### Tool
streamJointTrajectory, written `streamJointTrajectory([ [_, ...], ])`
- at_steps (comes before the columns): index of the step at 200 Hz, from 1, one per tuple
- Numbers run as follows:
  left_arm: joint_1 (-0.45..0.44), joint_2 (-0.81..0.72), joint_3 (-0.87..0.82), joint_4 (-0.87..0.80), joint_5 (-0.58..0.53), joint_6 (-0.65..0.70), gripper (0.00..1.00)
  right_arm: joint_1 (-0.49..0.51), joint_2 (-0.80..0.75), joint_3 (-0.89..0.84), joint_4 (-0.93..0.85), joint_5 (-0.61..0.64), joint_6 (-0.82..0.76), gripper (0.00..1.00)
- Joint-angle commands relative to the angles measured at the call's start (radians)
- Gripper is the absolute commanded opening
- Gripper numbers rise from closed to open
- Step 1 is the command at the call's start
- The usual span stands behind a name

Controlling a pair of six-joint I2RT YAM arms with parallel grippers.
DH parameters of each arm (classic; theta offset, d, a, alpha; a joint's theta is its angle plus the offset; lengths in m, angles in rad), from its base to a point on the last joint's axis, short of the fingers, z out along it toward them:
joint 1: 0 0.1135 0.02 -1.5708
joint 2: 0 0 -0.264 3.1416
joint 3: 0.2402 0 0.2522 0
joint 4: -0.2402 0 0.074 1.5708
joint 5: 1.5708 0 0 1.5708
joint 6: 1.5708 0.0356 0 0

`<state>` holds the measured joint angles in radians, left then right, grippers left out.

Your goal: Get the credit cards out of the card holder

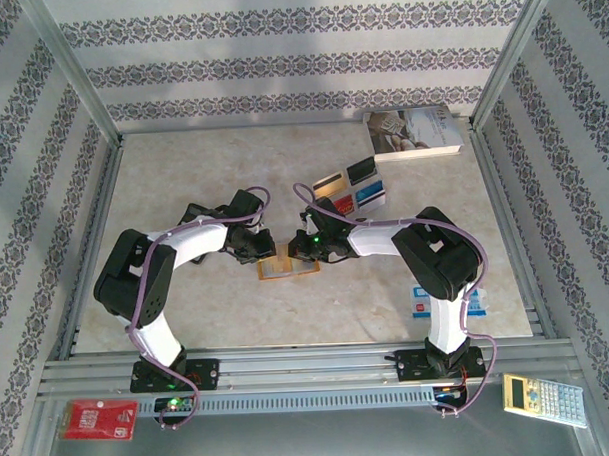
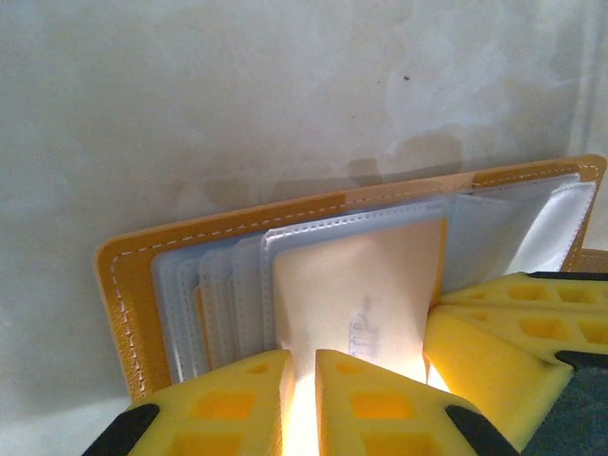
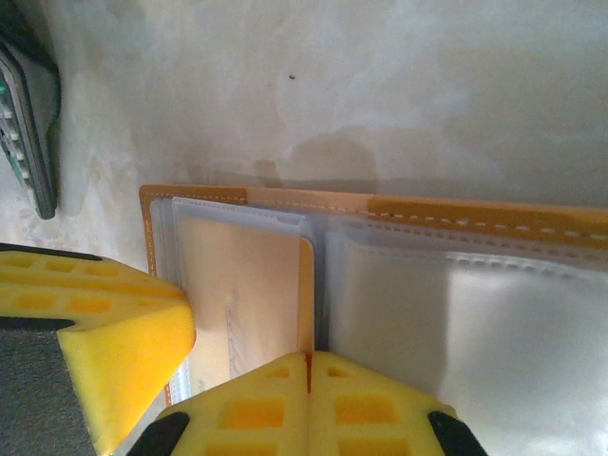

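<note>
As L gripper (image 2: 302, 366), R gripper (image 3: 307, 366) flank 1 card holder (image 1: 286, 270).

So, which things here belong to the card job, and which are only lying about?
For the job: card holder; pale card in its clear sleeve; loose cards beyond it; left hand; right hand.
Lying about: book; calculator; red packet.
</note>
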<state>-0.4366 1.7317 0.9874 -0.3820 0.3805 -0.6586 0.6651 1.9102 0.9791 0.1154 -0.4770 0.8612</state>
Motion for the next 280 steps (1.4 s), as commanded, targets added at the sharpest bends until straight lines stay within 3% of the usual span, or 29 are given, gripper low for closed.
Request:
streamJointTrajectory([
  [1,-0.007,-0.011,-0.031,-0.074,-0.066,0.002,0.19,0.001,-0.031,-0.025,0.027,0.017,-0.008,0.01],
  [46,-0.004,-0.044,-0.027,-0.089,-0.082,-0.006,0.29,-0.019,-0.073,-0.072,0.006,0.090,-0.017,0.00],
  [103,-0.001,-0.067,-0.013,-0.108,-0.088,0.004,0.29,-0.029,-0.093,-0.096,-0.010,0.119,-0.024,0.00],
  [211,-0.028,-0.027,0.036,-0.046,0.050,0.013,0.24,-0.022,-0.087,-0.068,0.003,0.082,-0.038,0.00],
  [280,-0.030,0.038,0.029,-0.090,-0.028,0.019,0.22,-0.031,-0.164,-0.116,-0.004,0.160,-0.058,0.00],
])
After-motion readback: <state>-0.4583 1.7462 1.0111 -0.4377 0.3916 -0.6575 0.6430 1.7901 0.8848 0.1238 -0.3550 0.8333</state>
